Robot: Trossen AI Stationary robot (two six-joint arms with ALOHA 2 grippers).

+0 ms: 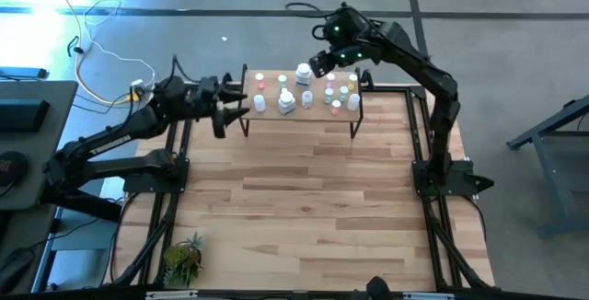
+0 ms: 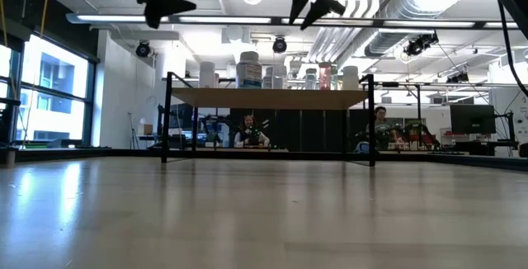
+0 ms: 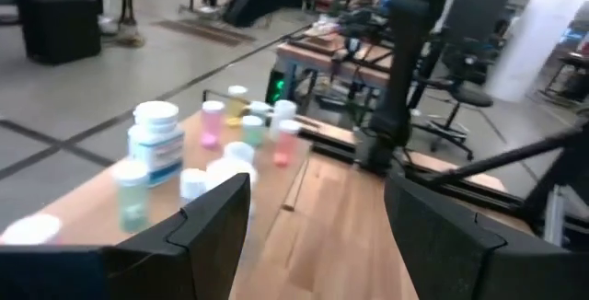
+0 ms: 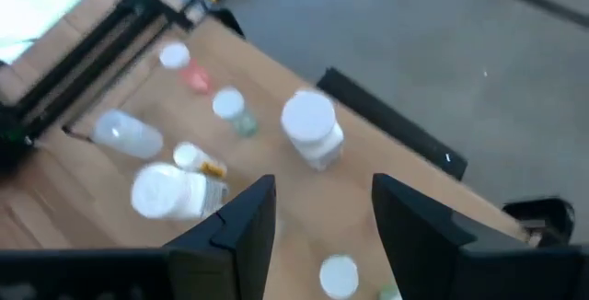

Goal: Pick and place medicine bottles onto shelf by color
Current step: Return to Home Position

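small white-capped medicine bottles [image 1: 285, 102], pink, green, yellow or white, crowd the shelf [image 1: 311, 119]; both jaws gape empty.

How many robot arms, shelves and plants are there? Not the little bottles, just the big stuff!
Robot arms: 2 (left arm, right arm)
Shelf: 1
Potted plant: 1
Total: 4
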